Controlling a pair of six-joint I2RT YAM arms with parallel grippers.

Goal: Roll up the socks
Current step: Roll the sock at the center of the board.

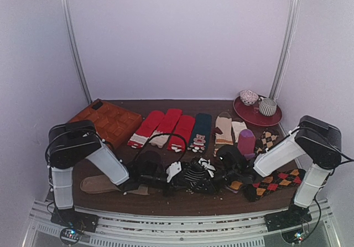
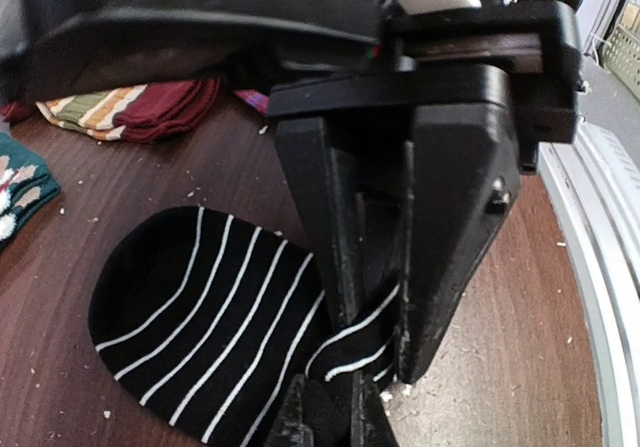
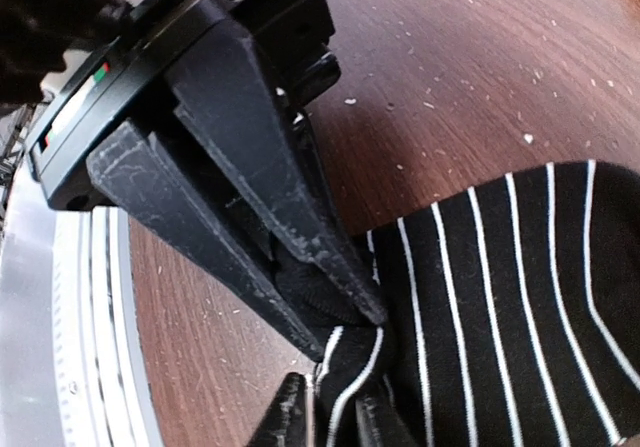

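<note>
Left wrist: black sock [image 2: 200, 317], thin white stripes, edge inside left pincer [image 2: 383, 365].

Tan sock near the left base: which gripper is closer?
Left. The left gripper sits just right of the tan sock; the right gripper is farther right, across the striped sock.

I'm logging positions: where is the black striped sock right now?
Top view: the black striped sock lies front centre on the table, held by the left tool and the right tool.

A lab test booth: white walls [image 1: 177, 37] enclose the table [image 1: 182, 201].
</note>
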